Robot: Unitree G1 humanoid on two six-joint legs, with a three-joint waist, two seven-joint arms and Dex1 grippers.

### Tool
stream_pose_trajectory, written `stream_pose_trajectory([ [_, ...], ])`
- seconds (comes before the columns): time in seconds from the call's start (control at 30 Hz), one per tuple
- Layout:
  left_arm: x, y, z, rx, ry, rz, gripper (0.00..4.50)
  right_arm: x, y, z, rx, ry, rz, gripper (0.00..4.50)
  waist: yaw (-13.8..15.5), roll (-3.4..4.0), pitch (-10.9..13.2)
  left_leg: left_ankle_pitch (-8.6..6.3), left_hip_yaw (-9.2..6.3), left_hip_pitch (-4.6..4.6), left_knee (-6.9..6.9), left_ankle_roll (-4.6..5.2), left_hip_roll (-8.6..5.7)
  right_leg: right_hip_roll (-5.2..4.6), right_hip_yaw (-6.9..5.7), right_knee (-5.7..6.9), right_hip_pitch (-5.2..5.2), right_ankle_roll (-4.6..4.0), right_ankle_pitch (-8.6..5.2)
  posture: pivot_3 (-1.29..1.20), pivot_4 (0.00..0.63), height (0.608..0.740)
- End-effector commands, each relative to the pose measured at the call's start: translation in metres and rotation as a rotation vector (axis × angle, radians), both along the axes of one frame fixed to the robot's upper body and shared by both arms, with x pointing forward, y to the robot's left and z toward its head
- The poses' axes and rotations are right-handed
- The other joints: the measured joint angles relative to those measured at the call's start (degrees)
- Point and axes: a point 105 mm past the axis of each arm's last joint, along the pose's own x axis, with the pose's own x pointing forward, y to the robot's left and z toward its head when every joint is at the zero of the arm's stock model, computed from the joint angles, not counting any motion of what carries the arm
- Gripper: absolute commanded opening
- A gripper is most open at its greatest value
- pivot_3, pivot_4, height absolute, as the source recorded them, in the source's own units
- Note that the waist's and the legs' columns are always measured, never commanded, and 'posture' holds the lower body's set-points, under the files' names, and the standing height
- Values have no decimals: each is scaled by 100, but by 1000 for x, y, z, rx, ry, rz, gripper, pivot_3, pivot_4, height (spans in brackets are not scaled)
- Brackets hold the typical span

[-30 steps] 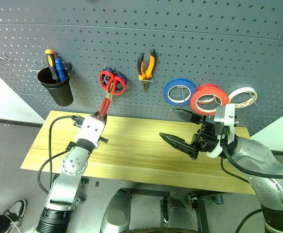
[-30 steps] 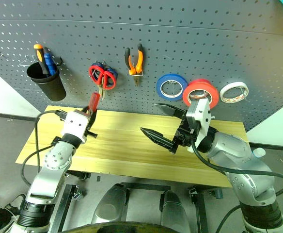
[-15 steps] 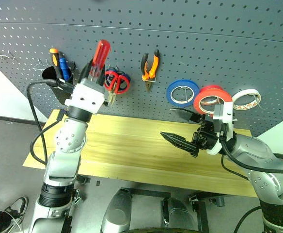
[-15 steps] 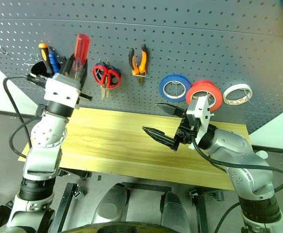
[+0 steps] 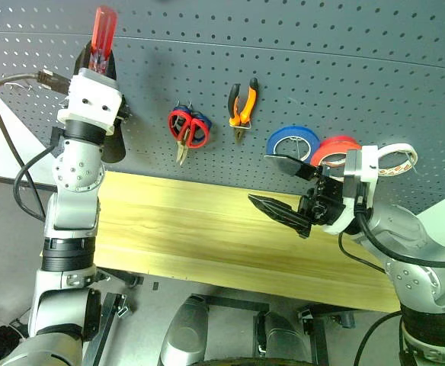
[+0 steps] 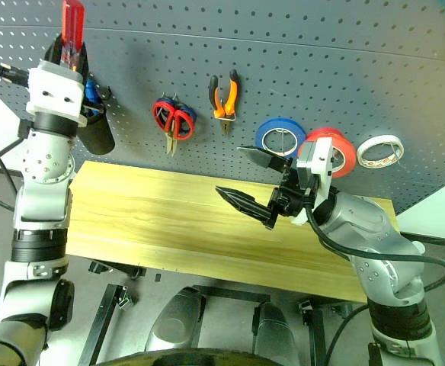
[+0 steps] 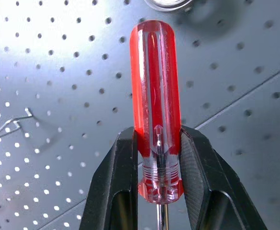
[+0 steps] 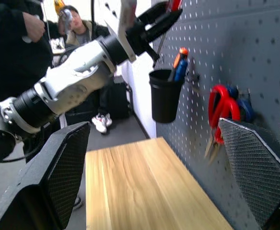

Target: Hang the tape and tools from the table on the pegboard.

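Note:
My left gripper [image 5: 94,55] is shut on the slim red-handled screwdriver [image 7: 154,86], handle up, held high in front of the dark grey pegboard [image 5: 321,69] just above the black cup. On the pegboard hang the red-handled scissors [image 5: 188,130], the orange-and-black pliers [image 5: 242,107] and the wide red tape [image 5: 335,149]. Over the right half of the wooden table [image 5: 177,229], my right gripper [image 5: 259,179] stands open with nothing between its fingers.
A black cup [image 8: 166,96] with an orange and a blue screwdriver hangs on the board, partly behind my left arm. A blue roll [image 5: 292,142] and a white roll [image 5: 394,156] hang beside the red tape. A bare wire hook [image 7: 15,122] sticks out near the screwdriver. A person [image 8: 77,28] sits beyond the table's far end.
My left arm has lifted the screwdriver from just above the table up to the top of the board, over the cup. The right gripper has stayed open and hardly moved.

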Motion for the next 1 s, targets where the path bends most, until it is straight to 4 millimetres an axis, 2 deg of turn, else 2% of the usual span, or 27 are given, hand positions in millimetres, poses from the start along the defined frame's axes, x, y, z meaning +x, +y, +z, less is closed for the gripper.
stream_pose_trajectory([
  [0.03,0,12,21,-34,-73,5,825,-9,3,16,25,-65,25,4500,0,0,0,0,0,0,0,0,0,0,0,0,0,0,0,304,100,677],
  [0.2,12,16,20,-105,-59,-18,825,-14,7,27,40,-90,49,4500,-23,0,0,0,0,1,0,0,0,0,-1,2,0,-2,2,286,107,677],
  [0.37,15,18,14,-138,-52,-13,825,-19,9,39,54,-107,58,4500,-28,0,0,0,0,0,-1,0,0,0,-2,2,-2,-1,2,272,114,677],
  [0.67,22,35,-12,-253,16,19,825,-23,10,68,97,-156,83,4500,-33,0,0,0,0,1,-1,0,0,0,-2,4,-2,-2,3,259,121,677],
  [0.83,24,40,-24,-290,49,31,825,-22,11,66,83,-140,90,4500,-32,0,0,0,0,-1,-1,1,1,0,-3,3,-3,-2,3,260,123,677],
  [1.0,25,35,-31,-301,69,18,825,-16,12,48,21,-95,74,4500,-27,0,0,0,0,-1,-1,1,0,0,-3,3,-2,-3,3,260,130,677],
])
